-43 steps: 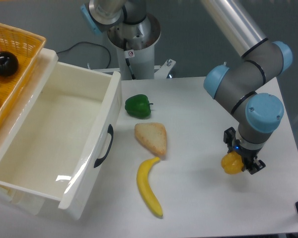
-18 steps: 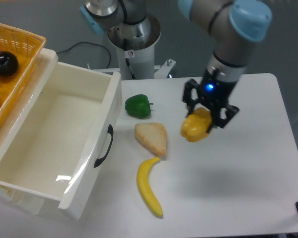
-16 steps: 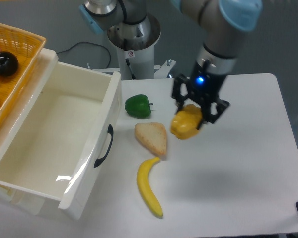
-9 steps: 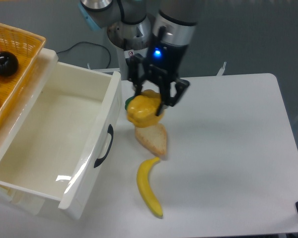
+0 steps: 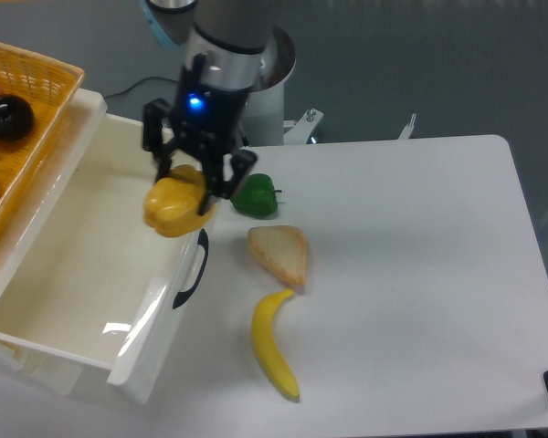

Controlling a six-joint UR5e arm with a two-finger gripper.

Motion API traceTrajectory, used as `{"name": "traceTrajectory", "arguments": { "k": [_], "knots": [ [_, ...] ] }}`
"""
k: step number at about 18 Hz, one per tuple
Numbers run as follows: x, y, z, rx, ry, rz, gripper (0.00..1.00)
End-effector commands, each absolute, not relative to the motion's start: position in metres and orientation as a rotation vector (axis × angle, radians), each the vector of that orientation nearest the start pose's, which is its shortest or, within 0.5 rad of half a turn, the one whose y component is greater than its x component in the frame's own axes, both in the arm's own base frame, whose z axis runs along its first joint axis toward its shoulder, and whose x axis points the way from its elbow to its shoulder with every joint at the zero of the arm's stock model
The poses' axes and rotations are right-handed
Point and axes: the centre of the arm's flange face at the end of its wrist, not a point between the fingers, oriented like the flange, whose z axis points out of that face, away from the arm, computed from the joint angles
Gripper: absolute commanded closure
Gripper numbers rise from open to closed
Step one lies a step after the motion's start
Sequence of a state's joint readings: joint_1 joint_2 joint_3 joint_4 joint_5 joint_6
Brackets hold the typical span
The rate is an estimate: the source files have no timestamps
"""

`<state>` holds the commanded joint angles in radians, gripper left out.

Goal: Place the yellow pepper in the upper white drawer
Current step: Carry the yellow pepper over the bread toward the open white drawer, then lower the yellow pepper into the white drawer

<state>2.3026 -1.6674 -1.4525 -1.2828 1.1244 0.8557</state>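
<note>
The yellow pepper (image 5: pixel 174 207) hangs in the air over the front right wall of the upper white drawer (image 5: pixel 82 265). My gripper (image 5: pixel 184 187) is shut on the pepper from above, its black fingers on either side. The drawer is pulled open, its inside bare, with a black curved handle (image 5: pixel 194 270) on its front.
A green pepper (image 5: pixel 256 195), a slice of bread (image 5: pixel 279 254) and a banana (image 5: pixel 274 345) lie on the white table just right of the drawer. A yellow wicker basket (image 5: pixel 27 100) holding a dark round fruit stands at the upper left. The robot base (image 5: pixel 256 100) is behind.
My gripper has carried the yellow pepper from the right side of the table leftward, past the bread and green pepper, to above the drawer's front wall.
</note>
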Motion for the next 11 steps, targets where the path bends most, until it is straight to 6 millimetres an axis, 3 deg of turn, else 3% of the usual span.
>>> {"name": "traceTrajectory", "arguments": {
  "k": [6, 11],
  "knots": [
    [-0.229, 0.548, 0.519, -2.560, 0.556, -0.076, 0.64],
    [-0.203, 0.569, 0.499, -2.583, 0.674, -0.083, 0.64]
  ]
}}
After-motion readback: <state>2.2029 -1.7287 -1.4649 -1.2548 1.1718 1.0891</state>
